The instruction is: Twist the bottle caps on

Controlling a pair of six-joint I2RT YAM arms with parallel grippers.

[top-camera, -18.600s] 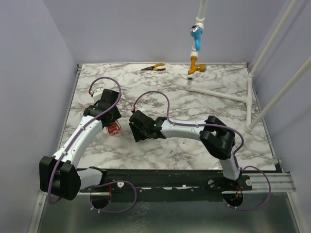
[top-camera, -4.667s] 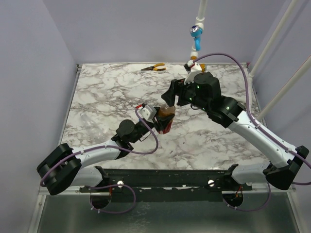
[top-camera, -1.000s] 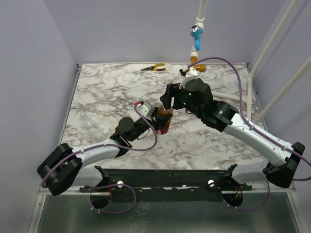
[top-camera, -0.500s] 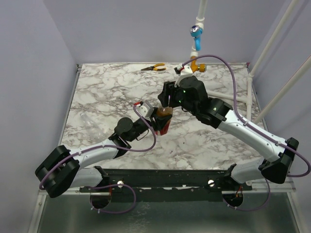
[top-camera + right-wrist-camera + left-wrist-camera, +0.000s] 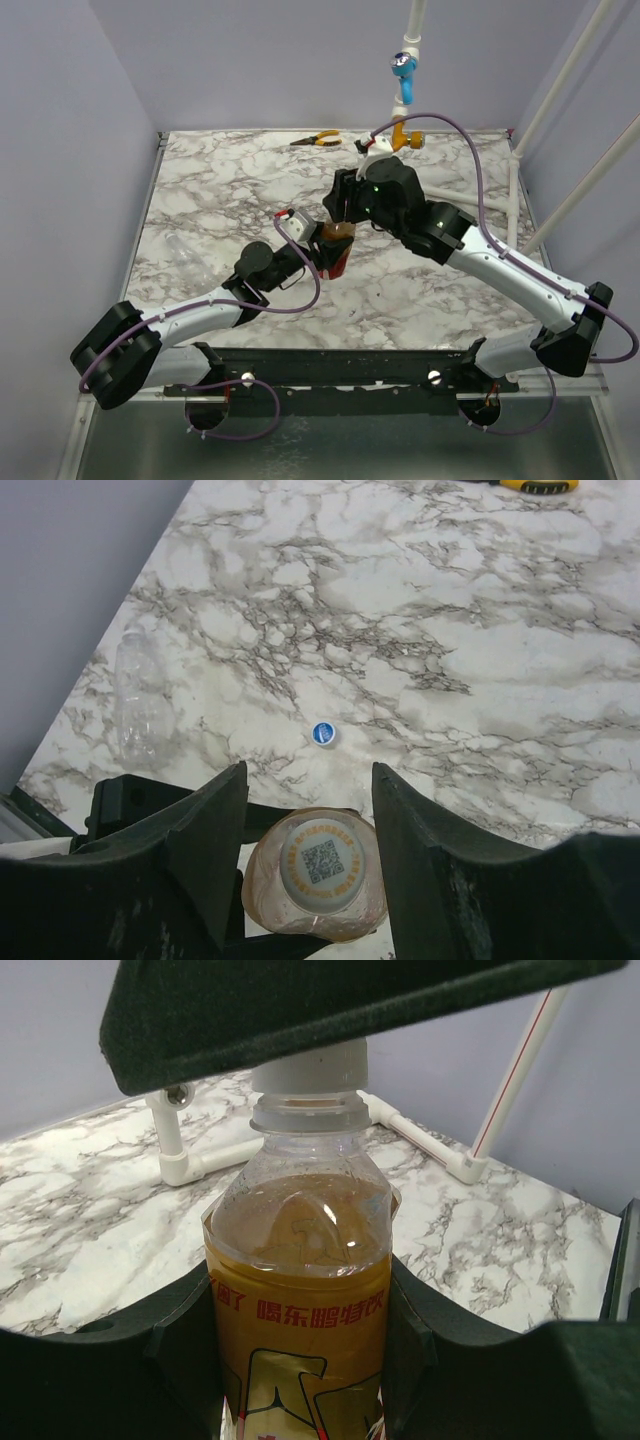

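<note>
Over the last second the right fingers have slid a little toward 11 o'clock and now sit right over the neck of the bottle. The bottle itself has hardly moved. It is held upright in the air above the table, and the left fingers are clamped on its labelled body from both sides.

A white cap already sits on the neck. The right fingers stand apart on either side of it, with a gap visible on each side, so they are not yet gripping it. I judge that this first cap is placed but not finished (how far it is threaded cannot be seen), and closing and turning are the work in hand.

More is left after that. A blue cap lies loose on the table, at 12 o'clock from the white cap in the right wrist view. An empty clear bottle lies on its side at 10 o'clock, well apart.
</note>
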